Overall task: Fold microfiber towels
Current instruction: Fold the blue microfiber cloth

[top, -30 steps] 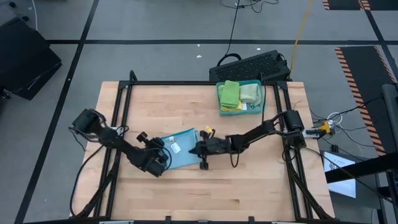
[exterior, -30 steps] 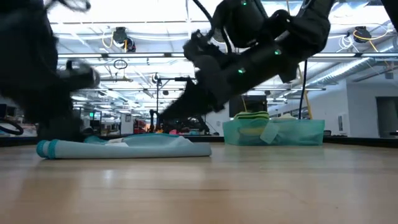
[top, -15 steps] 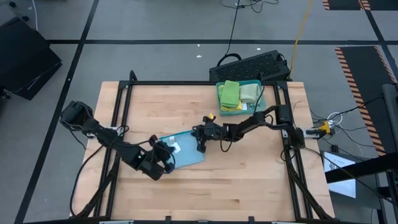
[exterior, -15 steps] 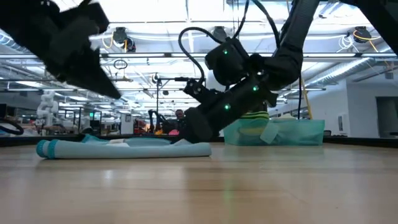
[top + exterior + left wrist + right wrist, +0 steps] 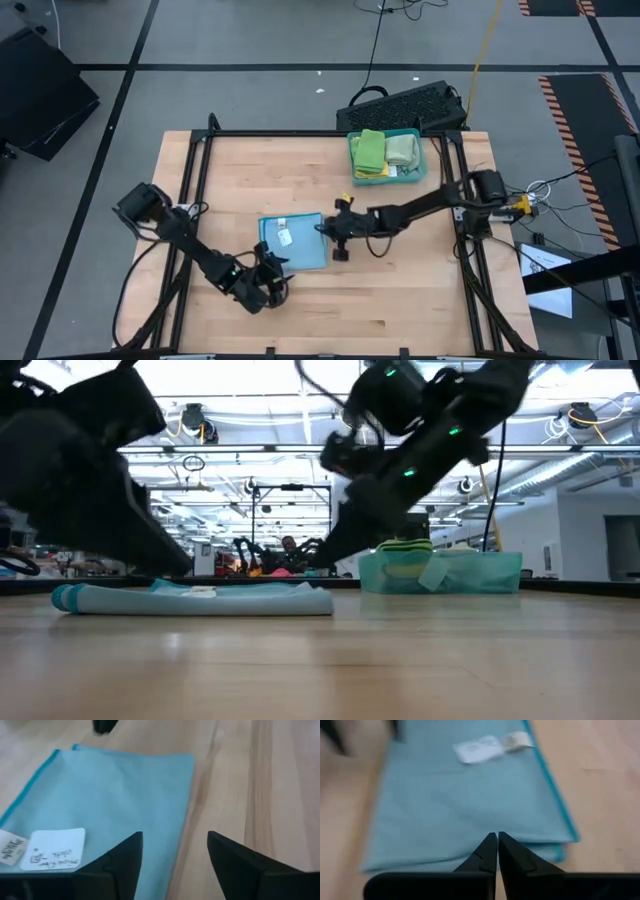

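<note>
if the clenched right claw point(image 5: 322, 231) drags the light blue towel point(image 5: 293, 242) beside the released left claw point(image 5: 272, 287), its fold could slip open.

A light blue towel point(image 5: 294, 241) lies folded flat, white tag up, well apart from the tray point(image 5: 419, 133) holding green and yellow folded towels point(image 5: 385, 152).

bare table point(image 5: 400, 290) front, tray point(image 5: 421, 160) blocking part of far edge
</note>
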### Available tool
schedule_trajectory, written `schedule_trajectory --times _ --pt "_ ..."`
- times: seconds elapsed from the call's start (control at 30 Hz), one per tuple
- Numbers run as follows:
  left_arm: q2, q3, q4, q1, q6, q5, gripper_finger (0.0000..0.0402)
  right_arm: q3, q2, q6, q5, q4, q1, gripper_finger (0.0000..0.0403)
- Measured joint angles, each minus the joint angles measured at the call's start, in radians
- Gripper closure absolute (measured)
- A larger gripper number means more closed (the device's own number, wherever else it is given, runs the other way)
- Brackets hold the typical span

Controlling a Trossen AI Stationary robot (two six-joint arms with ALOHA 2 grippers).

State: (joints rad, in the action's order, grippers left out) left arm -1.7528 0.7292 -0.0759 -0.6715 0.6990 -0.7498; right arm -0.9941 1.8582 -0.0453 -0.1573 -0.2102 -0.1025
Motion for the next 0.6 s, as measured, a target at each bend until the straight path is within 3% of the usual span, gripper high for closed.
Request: schedule_trajectory --times 0.13,0.3,0.4,0.6 --pt "-0.028 0.054 0.093 -0.024 -0.053 -0.001 0.0171 0.083 -0.067 -0.024 0.001 -0.055 -0.081 0.0386" --pt "-0.031 0.111 0.330 -0.037 -0.036 0.016 0.0176 0.198 -0.072 -0.022 -0.010 -0.238 -0.179 0.0369" --pt "-0.029 0.131 0.459 -0.040 -0.010 0.024 0.0176 0.213 -0.052 -0.021 -0.023 -0.305 -0.220 0.0346" --pt "-0.027 0.132 0.540 -0.019 0.012 0.102 0.0176 0.198 -0.003 0.059 -0.021 -0.375 -0.225 0.0294"
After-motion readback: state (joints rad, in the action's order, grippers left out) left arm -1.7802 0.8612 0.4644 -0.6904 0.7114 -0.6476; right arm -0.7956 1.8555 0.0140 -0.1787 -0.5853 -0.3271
